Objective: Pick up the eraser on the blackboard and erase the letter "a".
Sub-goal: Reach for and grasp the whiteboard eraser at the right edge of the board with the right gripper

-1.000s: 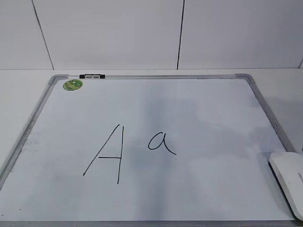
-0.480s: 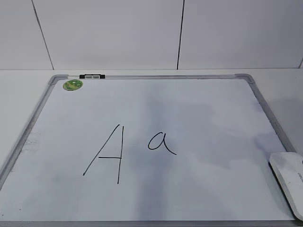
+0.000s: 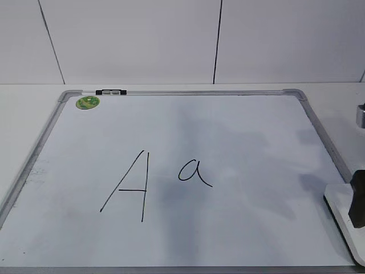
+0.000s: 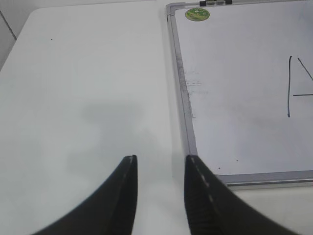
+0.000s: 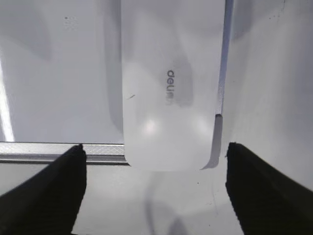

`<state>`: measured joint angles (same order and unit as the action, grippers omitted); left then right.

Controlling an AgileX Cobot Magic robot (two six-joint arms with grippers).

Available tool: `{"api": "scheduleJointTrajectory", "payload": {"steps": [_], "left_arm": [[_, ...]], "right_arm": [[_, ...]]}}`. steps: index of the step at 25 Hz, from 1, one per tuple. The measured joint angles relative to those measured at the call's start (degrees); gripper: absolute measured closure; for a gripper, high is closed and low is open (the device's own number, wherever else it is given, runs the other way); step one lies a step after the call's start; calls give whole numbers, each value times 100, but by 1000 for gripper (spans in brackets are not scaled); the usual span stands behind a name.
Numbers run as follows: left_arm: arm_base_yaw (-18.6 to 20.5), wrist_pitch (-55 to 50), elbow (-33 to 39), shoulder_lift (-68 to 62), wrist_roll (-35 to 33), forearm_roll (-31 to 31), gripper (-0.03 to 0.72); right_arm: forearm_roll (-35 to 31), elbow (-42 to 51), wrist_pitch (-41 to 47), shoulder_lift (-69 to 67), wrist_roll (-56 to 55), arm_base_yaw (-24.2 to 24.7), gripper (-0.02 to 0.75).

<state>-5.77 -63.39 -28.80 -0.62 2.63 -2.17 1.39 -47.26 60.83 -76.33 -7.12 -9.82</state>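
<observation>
The right gripper [image 5: 154, 159] hovers with fingers wide astride the white eraser [image 5: 171, 83] at the whiteboard's [image 3: 188, 137] corner; the left gripper [image 4: 160, 164], fingers narrowly apart, hangs above the bench [image 4: 88, 88].

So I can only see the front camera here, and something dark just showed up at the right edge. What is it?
Observer: That is the right gripper, seen by its wrist camera hanging open over the eraser, one finger on each side.
Operator: Is it touching the eraser?
Observer: Not that I can see; the right wrist view shows gaps between the fingers and the eraser's sides.
Operator: And the other arm? I see nothing of it.
Observer: The left gripper is open over the bare table, just left of the blackboard frame.
Operator: Has anything been wiped?
Observer: No, the letter "a" is whole.
</observation>
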Motion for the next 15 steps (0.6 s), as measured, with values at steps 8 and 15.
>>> {"api": "scheduleJointTrajectory", "payload": {"steps": [8, 15], "left_arm": [[0, 0, 0, 0, 0, 0, 443], [0, 0, 0, 0, 0, 0, 443]], "right_arm": [[121, -9, -204, -384, -382, -27, 59], [158, -9, -353, -719, -548, -27, 59]]}}
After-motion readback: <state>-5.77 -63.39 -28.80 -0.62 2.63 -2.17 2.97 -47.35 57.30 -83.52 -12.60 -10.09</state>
